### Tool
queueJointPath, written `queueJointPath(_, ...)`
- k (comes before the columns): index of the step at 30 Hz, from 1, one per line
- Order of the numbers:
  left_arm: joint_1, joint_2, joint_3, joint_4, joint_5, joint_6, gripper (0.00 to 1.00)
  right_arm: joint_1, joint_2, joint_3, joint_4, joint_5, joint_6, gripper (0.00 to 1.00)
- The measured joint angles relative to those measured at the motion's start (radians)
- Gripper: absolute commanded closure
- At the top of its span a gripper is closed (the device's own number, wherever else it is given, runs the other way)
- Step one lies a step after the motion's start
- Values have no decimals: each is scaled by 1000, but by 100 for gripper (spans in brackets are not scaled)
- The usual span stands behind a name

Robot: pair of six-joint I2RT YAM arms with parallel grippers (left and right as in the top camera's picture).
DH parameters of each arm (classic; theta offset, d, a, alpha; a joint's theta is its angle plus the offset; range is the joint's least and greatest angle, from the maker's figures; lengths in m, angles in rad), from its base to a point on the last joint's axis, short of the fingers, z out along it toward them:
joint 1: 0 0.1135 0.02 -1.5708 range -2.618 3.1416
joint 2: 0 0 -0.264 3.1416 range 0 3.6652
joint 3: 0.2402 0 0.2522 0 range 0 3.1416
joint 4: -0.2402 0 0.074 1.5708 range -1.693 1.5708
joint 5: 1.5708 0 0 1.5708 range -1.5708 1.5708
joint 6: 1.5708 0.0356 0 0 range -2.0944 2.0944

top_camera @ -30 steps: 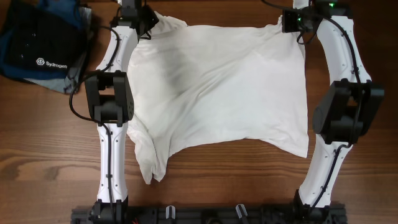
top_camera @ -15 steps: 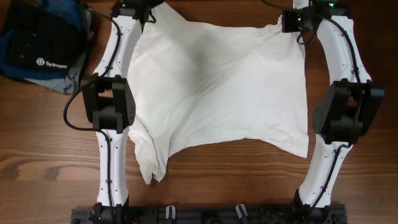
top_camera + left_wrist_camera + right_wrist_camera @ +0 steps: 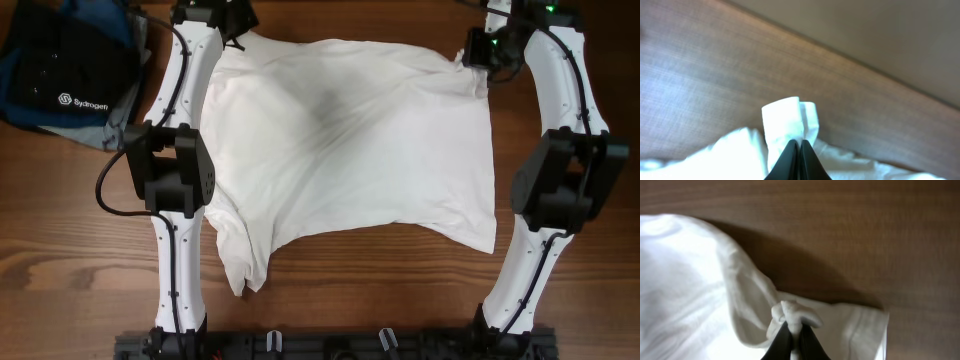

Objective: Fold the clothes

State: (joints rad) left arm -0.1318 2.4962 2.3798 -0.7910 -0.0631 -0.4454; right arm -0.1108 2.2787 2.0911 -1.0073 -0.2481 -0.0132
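Even bright light overhead, sharp view, white garment (image 3: 350, 140) near glare – wrist views soft, blurred, shadow under cloth

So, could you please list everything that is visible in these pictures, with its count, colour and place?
garment: one, white, spread in the middle of the table, its far corners held up, between the two arms
stack: one, dark blue-black with a white logo, far left corner of the table
table: one, brown wood, under everything
rail: one, black, along the near edge
left arm: one, white and black, along the garment's left side
right arm: one, white and black, along the garment's right side
left gripper: one, black, shut on the garment's far left corner
right gripper: one, black, shut on the garment's far right corner
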Motion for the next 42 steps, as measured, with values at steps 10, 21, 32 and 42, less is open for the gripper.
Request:
queueJointPath(10,0,-105,0,-145,0,0,96,-3,-7,0,-135,-64,49,95)
queueJointPath(21,0,-166,0,-295,-19,0,96,-4,-64,0,-139,-84,55,96)
queueJointPath(32,0,-166,0,-357,-22,0,96,-32,-116,4,-150,-86,55,96)
queueJointPath(42,3,-166,0,-505,-22,0,96,-32,-116,4,-161,-89,55,96)
